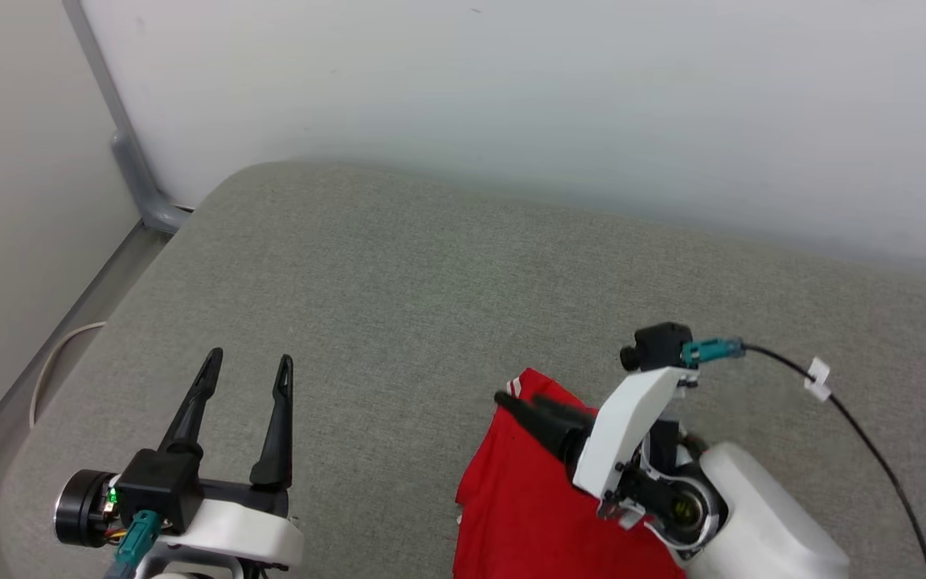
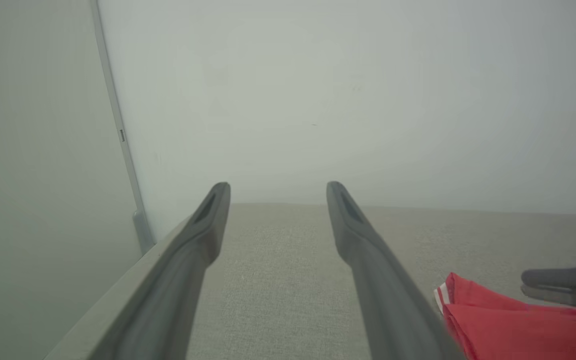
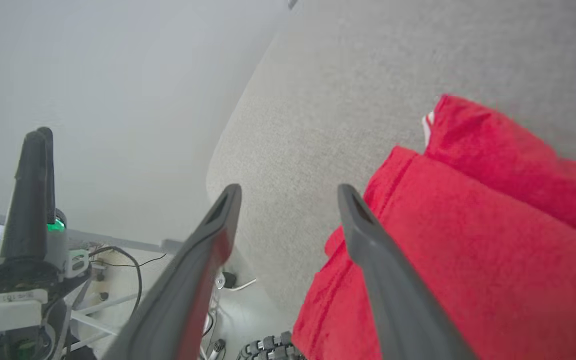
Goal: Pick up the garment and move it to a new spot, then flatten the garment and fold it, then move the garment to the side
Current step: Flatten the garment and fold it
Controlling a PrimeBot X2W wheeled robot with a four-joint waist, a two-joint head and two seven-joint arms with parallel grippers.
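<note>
**Right gripper (image 1: 521,402) spread above the jersey: a thin pinch could undo the fold**

The right gripper's two long dark fingers stand apart and hold nothing. In its wrist view (image 3: 288,192) they hover well above the red sports jersey with a sliver of red-and-white striped trim (image 3: 468,225). The garment (image 1: 519,498) lies bunched in soft layers at the near edge of the grey fabric-topped table (image 1: 399,265), right of the middle, and seems to lap over that edge. The left gripper (image 1: 250,358) is also spread and empty, over the near left corner and well apart from the cloth.

The layers look loose, so I judge the last move to the side to be the risky one. If the fingers close on the top layer alone, it would peel away and the fold would open. A drag along the near edge could tip the overhanging part off the table. The woven top may also catch the underside and roll it.
</note>
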